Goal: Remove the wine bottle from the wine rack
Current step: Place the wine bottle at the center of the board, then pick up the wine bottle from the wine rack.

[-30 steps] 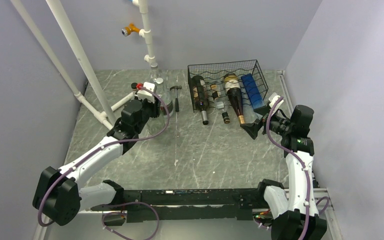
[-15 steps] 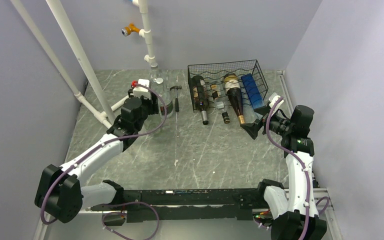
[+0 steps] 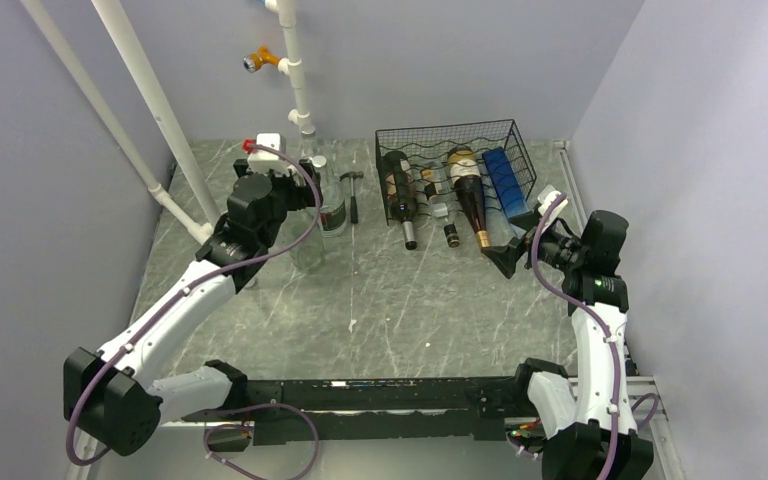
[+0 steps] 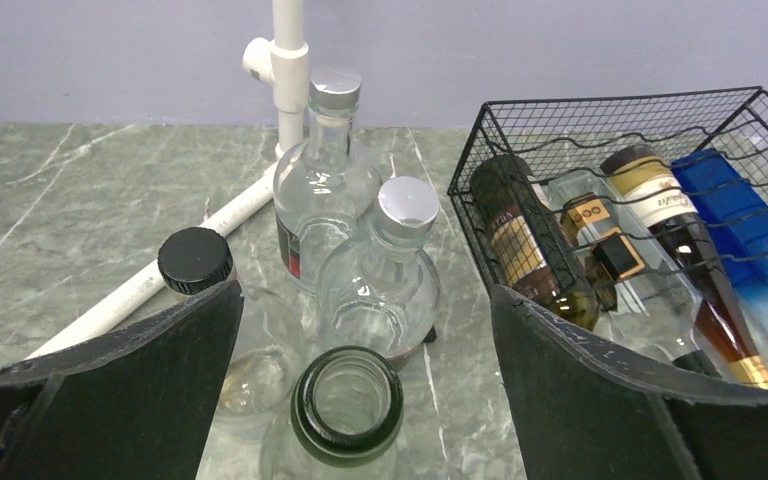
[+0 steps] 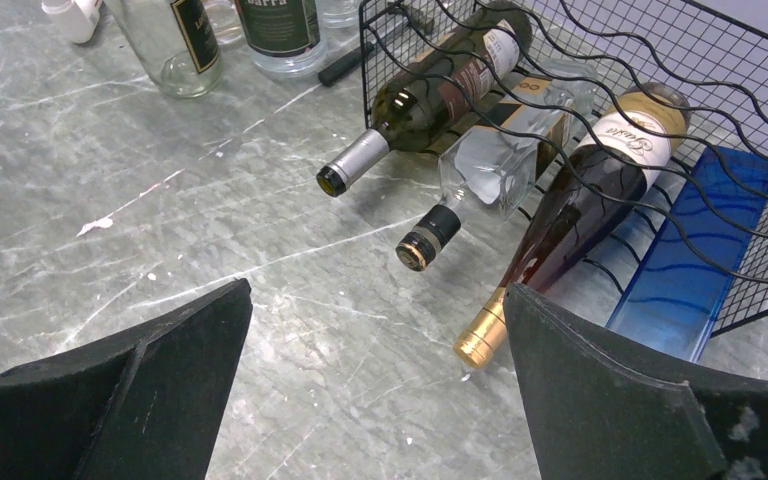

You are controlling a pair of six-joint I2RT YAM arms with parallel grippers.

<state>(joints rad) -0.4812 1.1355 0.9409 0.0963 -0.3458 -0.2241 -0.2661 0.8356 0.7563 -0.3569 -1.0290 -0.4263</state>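
**Reaching for a neck that pokes out of the rack**

Four bottles lie in the wine rack (image 3: 455,165) at one o'clock on the worktop (image 3: 380,300), their necks pointing towards six o'clock. The right gripper (image 5: 377,320) hangs just off the rack's five o'clock corner, fingers spread wide and empty, facing those necks. My guess is that the gold-foiled wine bottle (image 5: 570,190) is the one to take, as it is nearest.

Doing it well would mean closing on the neck just behind the foil. The pull should then go straight back towards six o'clock along the bottle's own line. That way the rack's wavy wire should not snag the shoulder or drag the clear bottle (image 5: 495,150) just beside it.

The left gripper (image 4: 365,330) is over at eleven o'clock, fingers open above a cluster of upright bottles (image 4: 380,290), well apart from the job.
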